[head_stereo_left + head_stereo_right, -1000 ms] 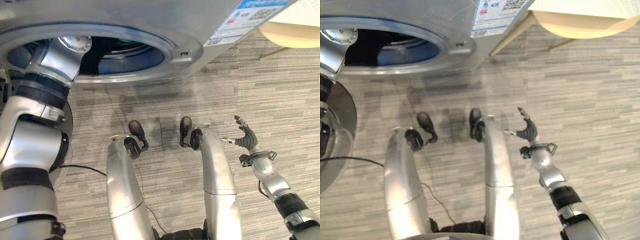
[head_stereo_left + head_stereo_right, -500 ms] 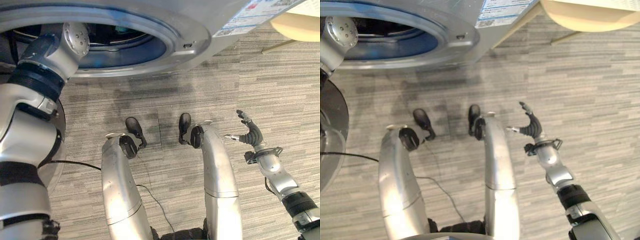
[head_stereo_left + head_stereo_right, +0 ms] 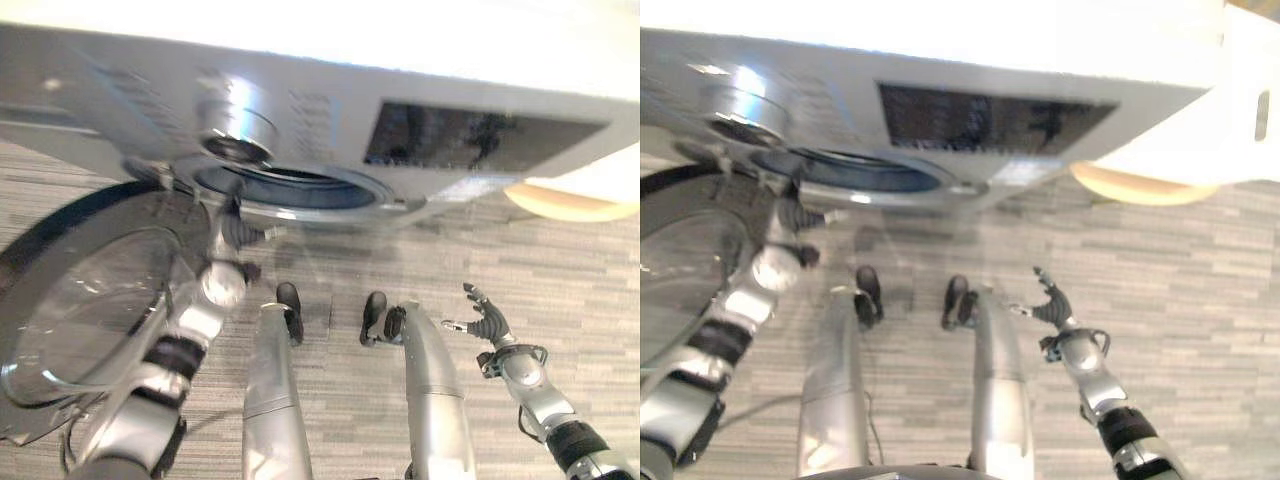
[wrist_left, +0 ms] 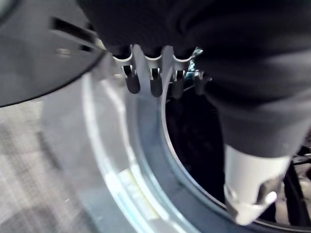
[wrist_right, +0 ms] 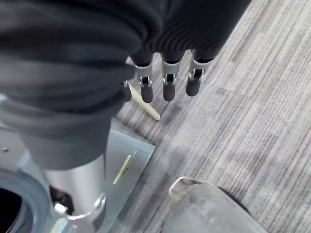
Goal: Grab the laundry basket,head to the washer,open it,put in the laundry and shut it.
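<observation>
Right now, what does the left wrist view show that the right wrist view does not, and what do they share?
The left wrist view shows the left hand, fingers straight, above the rim of the washer's open drum, with the dark door beside it. The right wrist view shows the right hand, fingers relaxed and holding nothing, over the grey carpet. Both show part of the washer and some carpet.

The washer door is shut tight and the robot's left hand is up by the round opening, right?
Not quite. The washer door is swung open, as the left eye view shows, leaving the round opening uncovered. The left hand is indeed up by that opening.
</observation>
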### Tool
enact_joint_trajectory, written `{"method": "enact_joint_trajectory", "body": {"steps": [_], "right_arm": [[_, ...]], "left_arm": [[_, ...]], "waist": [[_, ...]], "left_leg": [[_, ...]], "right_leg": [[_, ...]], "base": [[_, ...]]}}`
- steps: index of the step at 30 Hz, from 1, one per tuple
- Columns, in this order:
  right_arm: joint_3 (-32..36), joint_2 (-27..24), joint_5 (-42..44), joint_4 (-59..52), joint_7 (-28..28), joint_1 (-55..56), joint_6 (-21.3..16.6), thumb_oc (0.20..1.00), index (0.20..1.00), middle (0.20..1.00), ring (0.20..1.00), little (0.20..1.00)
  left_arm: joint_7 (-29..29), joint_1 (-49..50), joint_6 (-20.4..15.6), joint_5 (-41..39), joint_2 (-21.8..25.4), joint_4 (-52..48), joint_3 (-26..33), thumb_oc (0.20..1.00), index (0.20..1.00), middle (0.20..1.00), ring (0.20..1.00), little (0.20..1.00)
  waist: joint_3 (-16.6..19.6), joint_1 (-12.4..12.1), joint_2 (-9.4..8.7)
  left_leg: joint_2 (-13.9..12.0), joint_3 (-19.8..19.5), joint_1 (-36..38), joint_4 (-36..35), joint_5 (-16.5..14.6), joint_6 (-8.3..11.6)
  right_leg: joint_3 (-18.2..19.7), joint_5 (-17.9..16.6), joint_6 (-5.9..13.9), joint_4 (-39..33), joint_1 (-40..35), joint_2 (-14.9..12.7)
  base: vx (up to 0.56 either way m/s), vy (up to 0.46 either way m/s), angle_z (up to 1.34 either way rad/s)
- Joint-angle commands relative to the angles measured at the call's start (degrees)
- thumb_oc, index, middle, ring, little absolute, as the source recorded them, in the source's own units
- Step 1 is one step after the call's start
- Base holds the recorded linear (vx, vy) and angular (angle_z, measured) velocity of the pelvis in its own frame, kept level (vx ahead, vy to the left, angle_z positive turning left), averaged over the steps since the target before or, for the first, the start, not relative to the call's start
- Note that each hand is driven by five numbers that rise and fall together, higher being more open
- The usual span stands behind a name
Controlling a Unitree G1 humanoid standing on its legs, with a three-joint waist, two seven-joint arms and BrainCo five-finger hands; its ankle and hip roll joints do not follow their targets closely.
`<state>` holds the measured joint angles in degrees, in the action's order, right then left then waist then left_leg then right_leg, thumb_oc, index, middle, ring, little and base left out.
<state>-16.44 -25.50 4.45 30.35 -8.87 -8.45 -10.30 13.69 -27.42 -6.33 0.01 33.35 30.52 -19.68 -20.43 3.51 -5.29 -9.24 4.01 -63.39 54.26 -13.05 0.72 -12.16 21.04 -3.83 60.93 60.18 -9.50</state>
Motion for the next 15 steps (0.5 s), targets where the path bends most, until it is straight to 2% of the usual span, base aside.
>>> {"method": "enact_joint_trajectory", "body": {"steps": [1,5,10,11,12,13,15], "right_arm": [[1.9,-0.83,-1.45,-0.04,-0.56,-0.11,0.7,1.0,1.0,1.0,1.0,1.0],[3.38,0.02,-1.27,2.54,0.32,1.85,1.13,1.0,1.0,1.0,1.0,1.0],[4.89,1.9,-2.17,4.96,0.45,4.31,1.34,1.0,1.0,1.0,1.0,1.0],[5.31,2.39,-2.41,5.93,0.79,5.35,1.39,1.0,1.0,1.0,1.0,1.0],[5.25,2.37,-2.42,5.95,0.79,5.43,1.4,1.0,1.0,1.0,1.0,1.0],[6.19,3.31,-2.28,7.93,1.1,6.55,1.6,1.0,1.0,1.0,1.0,1.0],[6.49,3.7,-2.23,8.83,0.95,6.96,1.65,1.0,1.0,1.0,1.0,1.0]], "left_arm": [[-2.29,-0.46,-4.1,-4.38,-1.75,-3.82,2.66,1.0,1.0,1.0,1.0,1.0],[-4.88,9.78,-4.09,-6.27,-5.32,-5.04,4.88,1.0,1.0,1.0,1.0,1.0],[-5.42,18.95,-3.8,-7.71,-9.03,-2.46,8.84,1.0,1.0,1.0,1.0,1.0],[-5.98,21.55,-3.48,-8.16,-9.66,-1.02,9.84,1.0,1.0,1.0,1.0,1.0],[-5.98,21.66,-3.48,-8.17,-9.69,-1.0,9.83,1.0,1.0,1.0,1.0,1.0],[-6.79,24.49,-3.06,-7.65,-10.52,1.23,10.85,1.0,1.0,1.0,1.0,1.0],[-6.75,25.38,-2.95,-7.66,-10.98,1.83,11.28,1.0,1.0,1.0,1.0,1.0]], "waist": [[0.8,0.39,1.04],[1.51,-0.47,1.17],[1.94,-1.6,1.19],[2.31,-1.69,1.24],[2.27,-1.72,1.31],[3.98,-1.72,1.52],[4.42,-1.7,1.59]], "left_leg": [[-0.3,-0.42,6.04,-4.72,-2.29,-0.8],[1.14,0.75,17.97,-16.05,1.07,0.03],[3.24,1.94,33.61,-29.89,5.2,0.94],[3.56,2.74,38.01,-34.98,8.49,0.87],[3.52,2.39,38.86,-34.75,6.99,1.28],[3.74,3.26,45.05,-42.02,10.69,1.52],[3.99,3.11,47.04,-43.8,11.26,1.71]], "right_leg": [[3.84,-4.83,5.56,-12.65,-5.48,1.67],[2.8,-8.04,6.43,-22.66,-17.0,1.41],[1.51,-12.08,7.92,-35.35,-32.05,1.79],[0.55,-14.74,7.9,-40.11,-36.38,1.9],[0.95,-13.43,8.36,-39.65,-37.07,2.03],[0.18,-16.64,8.49,-47.25,-43.16,2.52],[0.05,-17.24,8.62,-49.68,-45.29,2.79]], "base": [[0.02,0.031,0.26],[0.06,0.018,0.12],[0.11,-0.017,0.01],[0.13,-0.017,0.03],[0.15,-0.043,0.1],[0.14,-0.035,0.08],[0.1,-0.029,0.09]]}}
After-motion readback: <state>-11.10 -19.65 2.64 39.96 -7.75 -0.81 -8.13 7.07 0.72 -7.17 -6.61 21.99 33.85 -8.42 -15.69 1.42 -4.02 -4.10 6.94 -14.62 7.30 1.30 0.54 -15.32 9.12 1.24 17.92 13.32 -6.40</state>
